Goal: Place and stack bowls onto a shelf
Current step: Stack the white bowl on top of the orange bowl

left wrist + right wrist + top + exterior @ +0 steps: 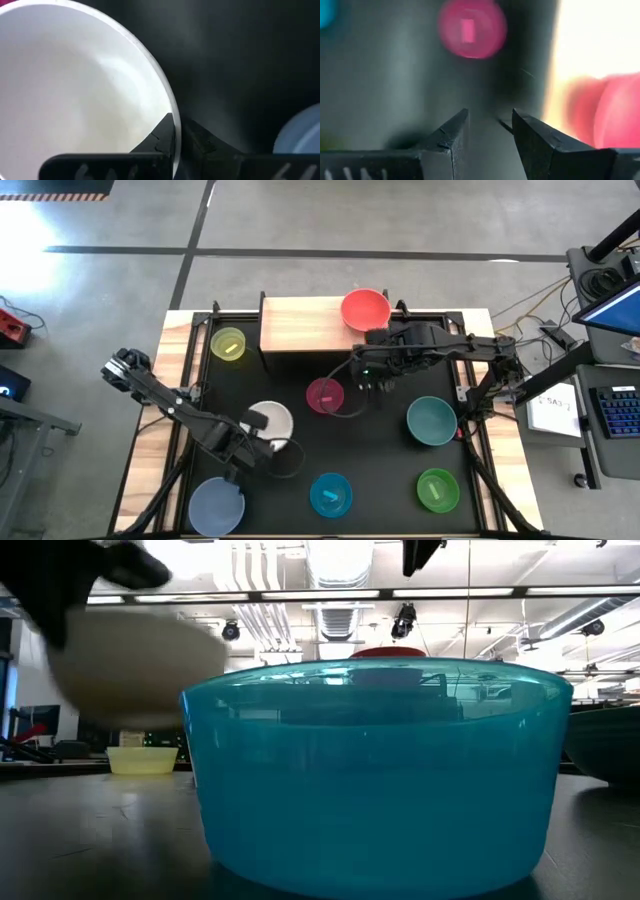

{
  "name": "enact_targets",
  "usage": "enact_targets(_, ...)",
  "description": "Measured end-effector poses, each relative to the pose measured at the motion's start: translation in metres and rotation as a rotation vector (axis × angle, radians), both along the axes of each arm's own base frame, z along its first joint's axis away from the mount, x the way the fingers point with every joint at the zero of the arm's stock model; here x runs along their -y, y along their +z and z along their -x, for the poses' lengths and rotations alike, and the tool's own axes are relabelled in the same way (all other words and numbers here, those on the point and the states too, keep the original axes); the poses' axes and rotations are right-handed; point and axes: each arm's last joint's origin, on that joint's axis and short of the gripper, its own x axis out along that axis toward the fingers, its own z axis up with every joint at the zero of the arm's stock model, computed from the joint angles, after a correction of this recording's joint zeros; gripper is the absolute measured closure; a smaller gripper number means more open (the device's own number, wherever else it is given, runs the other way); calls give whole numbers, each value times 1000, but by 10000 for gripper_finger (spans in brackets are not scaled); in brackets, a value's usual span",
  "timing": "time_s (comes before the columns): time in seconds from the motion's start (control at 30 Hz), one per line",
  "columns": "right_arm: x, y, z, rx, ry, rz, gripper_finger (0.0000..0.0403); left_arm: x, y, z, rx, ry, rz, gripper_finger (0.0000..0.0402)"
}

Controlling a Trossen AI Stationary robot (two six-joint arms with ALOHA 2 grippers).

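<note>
Left gripper pinched on the white bowl's rim; the shelf lies up-surface from it.

From above, I see my left gripper [262, 442] clamped on the near rim of the white bowl [270, 423], with the shelf [300, 325] well beyond it, past the magenta bowl [325, 395]; the red bowl [365, 309] already sits on the shelf's right end. My right gripper [373, 388] hangs to the right of the magenta bowl. At surface level, the bright blue bowl [375, 775] fills the view and the white bowl [135, 665] appears lifted. In the left wrist view, the rim runs between the closed fingers [162, 137]. The right wrist view shows the fingers [452, 135] apart, holding nothing. I judge the left arm carries next.
</note>
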Motion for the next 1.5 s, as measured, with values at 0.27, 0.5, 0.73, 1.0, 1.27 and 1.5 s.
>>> enact_targets(0.27, -12, -8, -14, 69, 207, -157, 284, 7, 44, -12, 131, -360, -51, 401)
enact_targets(0.5, -27, -12, -21, 125, 334, -129, 298, -4, 59, -22, 175, -482, -96, 401)
enact_targets(0.73, -42, -10, -26, 192, 510, -69, 284, -27, 57, -34, 164, -519, -102, 401)
enact_targets(1.0, -47, -18, -27, 177, 621, -24, 281, -49, 61, -52, 251, -574, -161, 401)
enact_targets(1.27, -46, -19, -30, 187, 701, 54, 280, -62, 62, -59, 288, -584, -82, 402)
enact_targets(1.5, -47, -18, -33, 213, 748, 83, 283, -64, 66, -63, 329, -642, -116, 402)
